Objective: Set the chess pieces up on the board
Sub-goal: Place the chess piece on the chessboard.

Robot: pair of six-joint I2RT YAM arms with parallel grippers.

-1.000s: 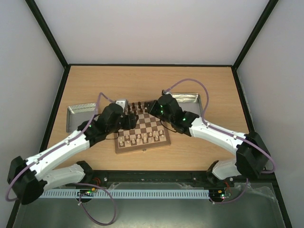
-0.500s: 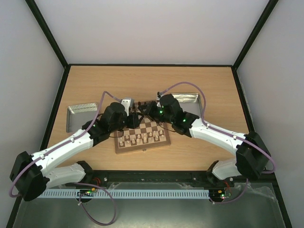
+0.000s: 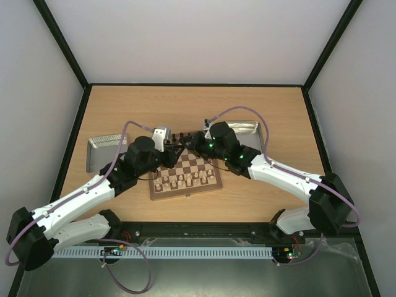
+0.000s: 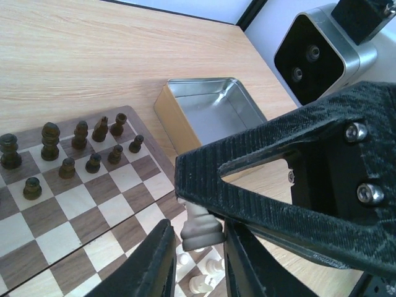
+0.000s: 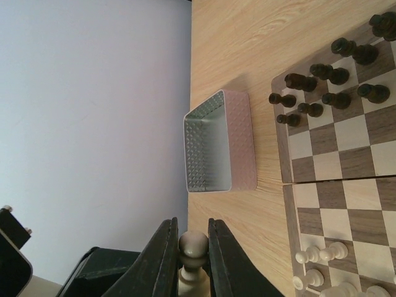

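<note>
The pale pawn (image 5: 193, 247) is clamped in the right claw (image 5: 192, 234), its long axis running across the fingers with the rounded head toward the right wrist camera. In the left wrist view a pale piece (image 4: 201, 234), which I take for the same pawn, stands between the fingers of the left claw (image 4: 198, 230), with a sliver of gap showing on one side. I cannot tell whether that claw grips it. Both claws meet over the board (image 3: 185, 193), so a hand-over seems likely. Pale chessmen (image 4: 199, 284) stand below the left claw; dark chessmen (image 4: 80, 133) and a tin (image 4: 216, 111) on the table (image 3: 185, 105) lie beyond it.
</note>
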